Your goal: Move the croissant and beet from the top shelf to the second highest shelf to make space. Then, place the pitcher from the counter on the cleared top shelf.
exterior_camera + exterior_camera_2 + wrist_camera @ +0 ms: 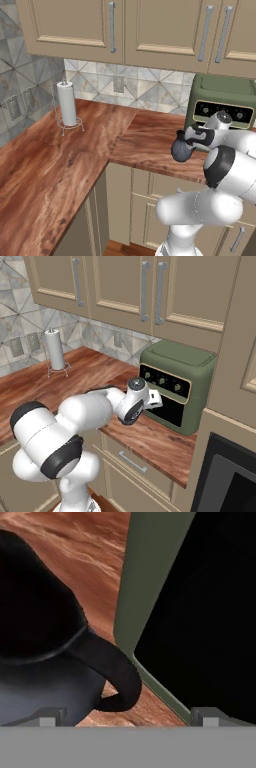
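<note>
Pitcher: the dark glossy pitcher [181, 148] stands upright on the counter [90, 145], right of centre in the left base view, just in front of the green oven [222, 102]. In the hand view the pitcher [45, 652] takes up the left half of the frame, its looped handle [117, 674] curving toward the centre.
Counter: reddish-brown wood grain, L-shaped, running from the lower left of the left base view up to the tiled wall and across to the right.
Gripper: the gripper [129, 717] hangs close above the pitcher with its jaws wide apart and nothing gripped between them. One fingertip [47, 717] sits at the lower left over the pitcher's belly, the other at the lower right before the oven's dark door [205, 612]. The handle lies between them, untouched.
Arm: the white arm [227, 165] rises from the lower right of the left base view, its wrist just right of the pitcher.
Paper towel roll: a white roll [66, 103] on a wire stand, upper left, well apart from the pitcher.
</note>
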